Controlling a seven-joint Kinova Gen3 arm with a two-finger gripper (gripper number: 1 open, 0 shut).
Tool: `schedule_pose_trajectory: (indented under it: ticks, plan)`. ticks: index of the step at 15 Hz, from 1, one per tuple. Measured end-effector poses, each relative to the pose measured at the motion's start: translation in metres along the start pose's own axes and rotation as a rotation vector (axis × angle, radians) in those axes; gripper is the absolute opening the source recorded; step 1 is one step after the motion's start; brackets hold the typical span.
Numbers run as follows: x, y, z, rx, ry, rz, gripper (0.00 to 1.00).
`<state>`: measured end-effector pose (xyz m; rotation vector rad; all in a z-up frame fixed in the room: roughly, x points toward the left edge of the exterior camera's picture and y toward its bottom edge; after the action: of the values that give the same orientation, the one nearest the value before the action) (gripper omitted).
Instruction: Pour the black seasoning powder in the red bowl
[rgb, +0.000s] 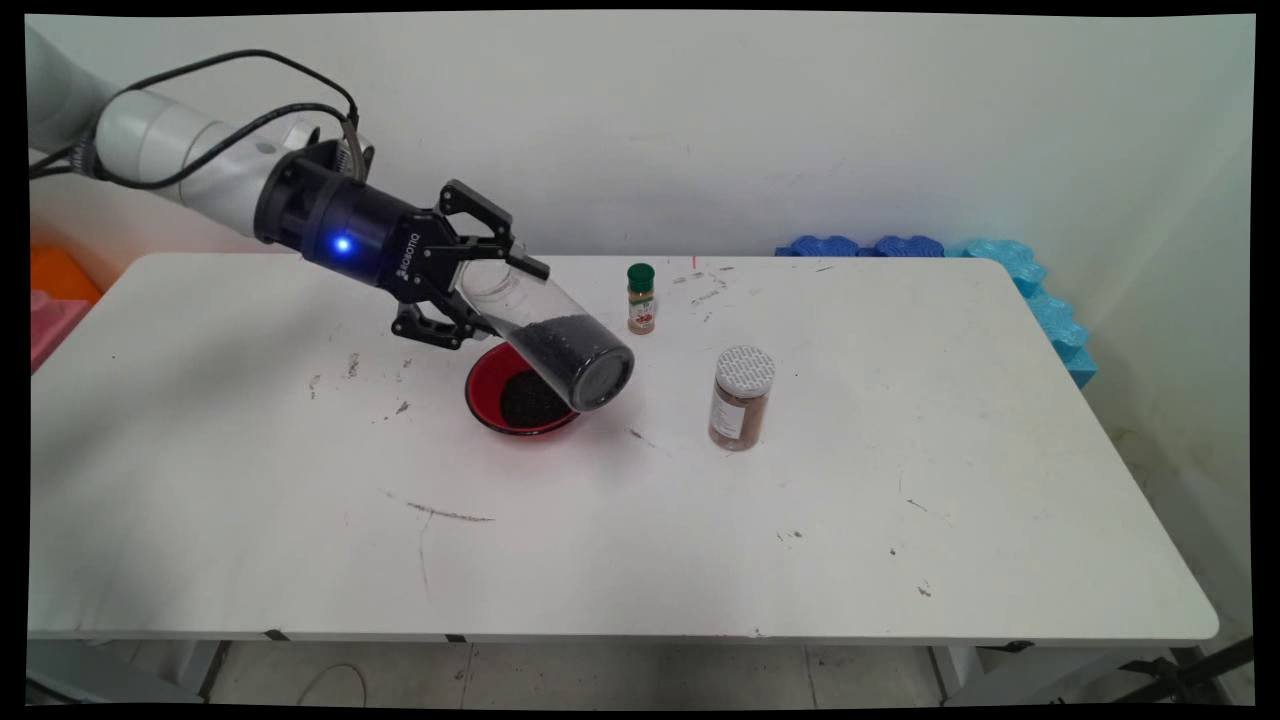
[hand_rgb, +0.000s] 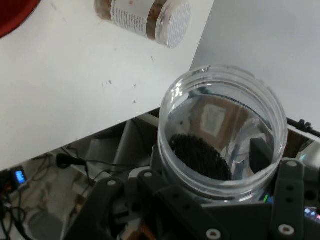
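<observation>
My gripper (rgb: 500, 300) is shut on a clear plastic jar (rgb: 550, 335), gripping it near its open mouth. The jar hangs tilted, base down and to the right, just above a red bowl (rgb: 480, 385). Black grains lie in the lower end of the jar, and a dark heap of the same grains sits in the bowl. In the hand view I look into the open mouth of the jar (hand_rgb: 222, 145) and see the grains at its bottom. A corner of the red bowl (hand_rgb: 12, 17) shows at the top left.
A brown spice jar with a white perforated lid (rgb: 740, 400) stands right of the bowl, also seen as the spice jar (hand_rgb: 145, 17). A small green-capped bottle (rgb: 641, 298) stands behind. Blue foam pieces (rgb: 1040, 290) line the far right corner; orange and pink blocks (rgb: 55, 290) sit off the left edge.
</observation>
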<state>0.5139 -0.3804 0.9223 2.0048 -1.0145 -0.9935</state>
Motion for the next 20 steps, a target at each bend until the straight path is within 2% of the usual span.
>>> schedule_pose_trajectory:
  ticks: [6,20]
  plan:
    - [0.006,-0.005,0.005,-0.027,-0.007,-0.123,0.0]
    - [0.015,-0.019,0.01,-0.052,-0.013,-0.267,0.0]
